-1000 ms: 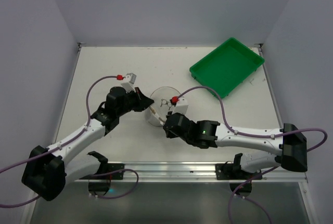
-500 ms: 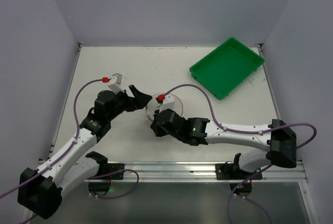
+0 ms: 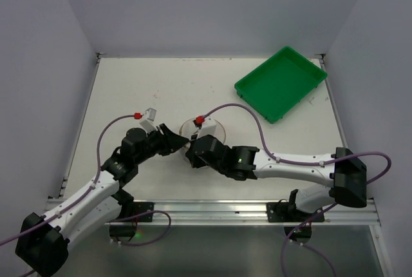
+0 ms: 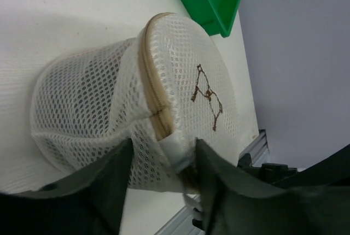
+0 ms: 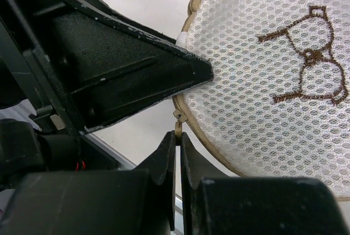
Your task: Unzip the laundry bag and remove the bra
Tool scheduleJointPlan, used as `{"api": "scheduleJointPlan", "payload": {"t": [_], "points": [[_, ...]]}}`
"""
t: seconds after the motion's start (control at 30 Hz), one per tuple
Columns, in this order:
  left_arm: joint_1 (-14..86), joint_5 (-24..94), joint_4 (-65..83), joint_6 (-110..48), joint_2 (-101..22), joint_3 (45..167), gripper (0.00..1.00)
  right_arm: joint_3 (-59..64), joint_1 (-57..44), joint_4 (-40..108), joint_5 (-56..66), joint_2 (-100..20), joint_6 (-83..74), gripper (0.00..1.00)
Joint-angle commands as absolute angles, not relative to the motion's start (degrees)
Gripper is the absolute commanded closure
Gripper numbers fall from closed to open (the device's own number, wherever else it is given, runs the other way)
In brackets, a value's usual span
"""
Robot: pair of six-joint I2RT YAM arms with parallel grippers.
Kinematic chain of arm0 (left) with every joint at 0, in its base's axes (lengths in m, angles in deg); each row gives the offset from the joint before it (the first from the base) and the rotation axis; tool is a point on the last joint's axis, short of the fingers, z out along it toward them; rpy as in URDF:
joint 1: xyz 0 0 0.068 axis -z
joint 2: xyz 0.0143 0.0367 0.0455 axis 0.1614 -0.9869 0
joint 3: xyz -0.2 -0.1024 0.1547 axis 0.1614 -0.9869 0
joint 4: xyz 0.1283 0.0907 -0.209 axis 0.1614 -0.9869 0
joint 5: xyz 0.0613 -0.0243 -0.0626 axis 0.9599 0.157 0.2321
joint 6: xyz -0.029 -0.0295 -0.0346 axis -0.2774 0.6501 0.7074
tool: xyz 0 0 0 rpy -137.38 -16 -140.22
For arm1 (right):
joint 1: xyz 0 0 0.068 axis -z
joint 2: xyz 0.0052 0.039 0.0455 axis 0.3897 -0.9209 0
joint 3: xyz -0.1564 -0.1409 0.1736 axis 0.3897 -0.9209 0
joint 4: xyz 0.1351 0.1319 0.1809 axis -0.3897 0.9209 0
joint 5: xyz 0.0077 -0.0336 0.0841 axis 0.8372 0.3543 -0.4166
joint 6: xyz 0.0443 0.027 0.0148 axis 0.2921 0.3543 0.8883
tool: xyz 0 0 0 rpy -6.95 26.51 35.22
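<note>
The laundry bag (image 4: 98, 98) is a white mesh cylinder standing upright, its round face (image 5: 273, 71) carrying a brown bra drawing. In the top view only its rim (image 3: 217, 124) shows behind the right wrist. My left gripper (image 4: 164, 161) (image 3: 181, 142) straddles the bag's tan zip seam, jaws apart, with a white tab (image 4: 176, 152) between them. My right gripper (image 5: 179, 136) (image 3: 192, 152) is shut on the tan zipper pull (image 5: 178, 123) at the bag's lower edge. The bra is hidden.
A green tray (image 3: 280, 82) (image 4: 210, 0) sits at the back right of the table. The metal rail (image 3: 212, 209) runs along the near edge, close below both wrists. The two grippers crowd together at the bag's left side.
My left gripper let go of the bag, backed off with its jaws wide, then returned lower to the zip seam with a narrower gap. The right arm shifted left, still pinching the pull.
</note>
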State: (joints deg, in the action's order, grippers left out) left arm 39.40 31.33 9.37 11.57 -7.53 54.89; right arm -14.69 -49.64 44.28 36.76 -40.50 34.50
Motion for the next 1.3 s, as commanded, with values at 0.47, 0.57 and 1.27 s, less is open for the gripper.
{"api": "scheduleJointPlan", "payload": {"t": [0.47, 0.57, 1.27], "points": [[40.7, 39.6, 7.8, -4.1, -19.0, 68.3, 1.0, -23.2, -49.5, 47.1, 40.0, -30.9, 37.2, 1.0], [39.8, 41.1, 7.0, -6.4, -22.6, 70.5, 1.0, -24.2, -49.5, 47.4, 40.1, -29.9, 37.0, 1.0], [35.5, 38.7, -1.6, 3.2, -10.2, 65.6, 0.02, -6.6, -47.9, 42.7, 35.1, -46.3, 33.8, 1.0]]}}
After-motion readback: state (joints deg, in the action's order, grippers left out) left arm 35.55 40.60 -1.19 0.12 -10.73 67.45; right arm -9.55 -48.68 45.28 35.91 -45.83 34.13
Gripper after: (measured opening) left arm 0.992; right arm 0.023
